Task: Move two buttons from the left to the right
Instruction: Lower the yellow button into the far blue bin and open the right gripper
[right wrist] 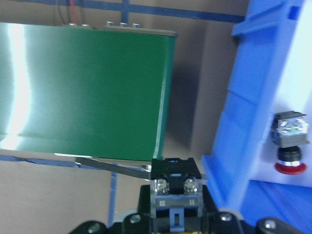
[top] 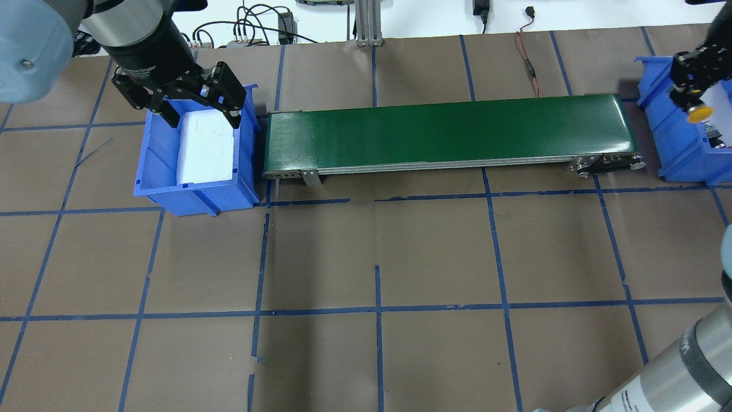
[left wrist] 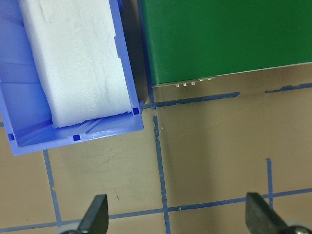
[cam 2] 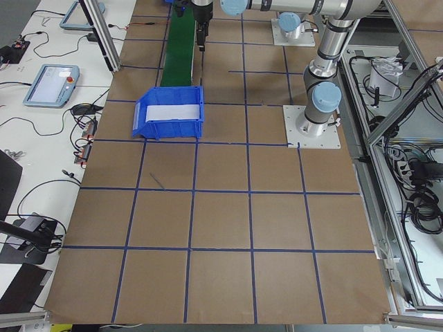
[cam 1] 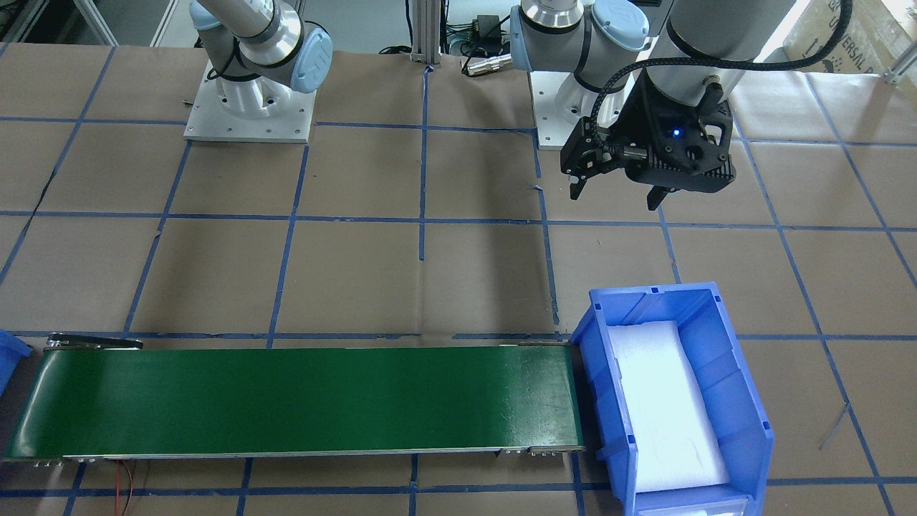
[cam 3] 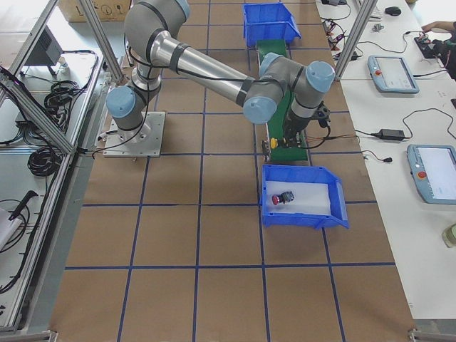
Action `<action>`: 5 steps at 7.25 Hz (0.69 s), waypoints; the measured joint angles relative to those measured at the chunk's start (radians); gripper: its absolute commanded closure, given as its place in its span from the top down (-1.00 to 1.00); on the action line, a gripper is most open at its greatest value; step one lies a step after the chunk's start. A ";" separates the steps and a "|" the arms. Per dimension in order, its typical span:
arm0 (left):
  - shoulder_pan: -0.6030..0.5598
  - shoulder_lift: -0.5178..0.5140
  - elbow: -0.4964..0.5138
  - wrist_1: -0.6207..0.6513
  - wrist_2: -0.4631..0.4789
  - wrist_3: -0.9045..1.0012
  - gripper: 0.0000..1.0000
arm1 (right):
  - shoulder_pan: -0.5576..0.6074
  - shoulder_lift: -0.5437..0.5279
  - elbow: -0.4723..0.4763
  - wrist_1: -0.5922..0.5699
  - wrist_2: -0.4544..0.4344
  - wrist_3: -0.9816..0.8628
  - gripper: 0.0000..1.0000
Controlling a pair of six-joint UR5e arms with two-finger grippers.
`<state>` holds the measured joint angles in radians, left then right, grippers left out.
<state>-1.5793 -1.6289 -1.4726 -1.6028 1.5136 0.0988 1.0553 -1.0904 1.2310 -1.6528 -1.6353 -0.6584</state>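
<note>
My right gripper [top: 693,103] is shut on the yellow button [top: 697,115] and holds it in the air by the right blue bin's [top: 672,149] wall nearest the conveyor. In the right wrist view the button's grey contact block [right wrist: 175,189] sits between the fingers. The red button [right wrist: 289,146] lies on white foam inside that bin; it also shows in the exterior right view [cam 3: 284,198]. My left gripper [top: 191,111] is open and empty, above the table beside the left blue bin [top: 150,171], which holds only white foam [top: 206,146].
A green conveyor belt [top: 446,134] runs between the two bins. The brown table [top: 377,257] has a blue tape grid. Cables lie behind the belt at the table's far edge. The arm bases [cam 1: 247,107] stand on the robot's side.
</note>
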 measured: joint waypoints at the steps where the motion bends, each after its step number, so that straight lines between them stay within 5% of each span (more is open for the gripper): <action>1: 0.000 0.004 0.000 0.000 -0.007 0.000 1.00 | -0.043 0.027 -0.045 -0.003 -0.016 -0.071 -0.82; 5: 0.003 0.016 -0.002 -0.019 -0.006 -0.005 1.00 | -0.081 0.217 -0.283 -0.005 -0.013 -0.175 -0.82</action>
<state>-1.5765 -1.6129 -1.4741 -1.6223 1.5077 0.0934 0.9742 -0.8730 0.9477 -1.6581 -1.6481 -0.8337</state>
